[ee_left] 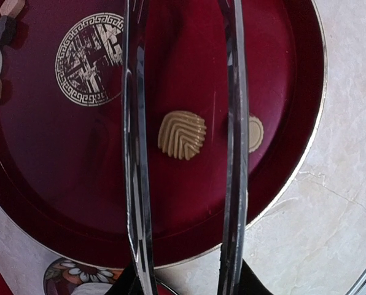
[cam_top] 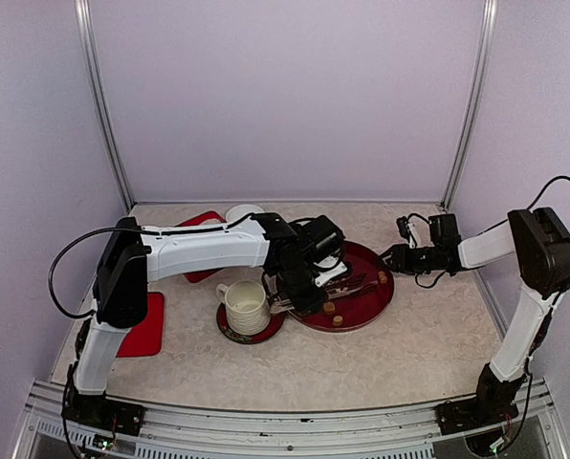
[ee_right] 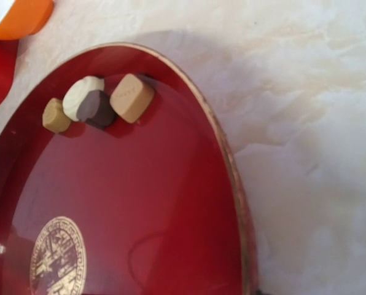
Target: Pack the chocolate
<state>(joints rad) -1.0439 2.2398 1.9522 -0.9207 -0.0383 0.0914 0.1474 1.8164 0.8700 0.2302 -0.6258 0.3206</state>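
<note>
The dark red plate (cam_top: 369, 304) holds the chocolate. In the left wrist view a tan ridged piece (ee_left: 182, 134) lies between the two arms of the metal tongs (ee_left: 134, 153), and a second tan piece (ee_left: 255, 133) sits just outside the right arm. My left gripper (cam_top: 299, 287) is part open around the tongs over the plate; its black fingers (ee_left: 126, 284) show at the bottom edge. Several pieces, tan (ee_right: 131, 97), dark brown (ee_right: 96, 107) and white (ee_right: 81, 92), cluster by the plate's rim. My right gripper (cam_top: 392, 258) hovers at the plate's right rim, apparently open and empty.
A cream cup (cam_top: 246, 304) stands on a flowered saucer (cam_top: 230, 331) just left of the plate. Red mats lie at the left (cam_top: 143, 325) and back (cam_top: 201, 222), with a white round thing (cam_top: 242, 211) behind. An orange object (ee_right: 17, 15) sits beyond the plate.
</note>
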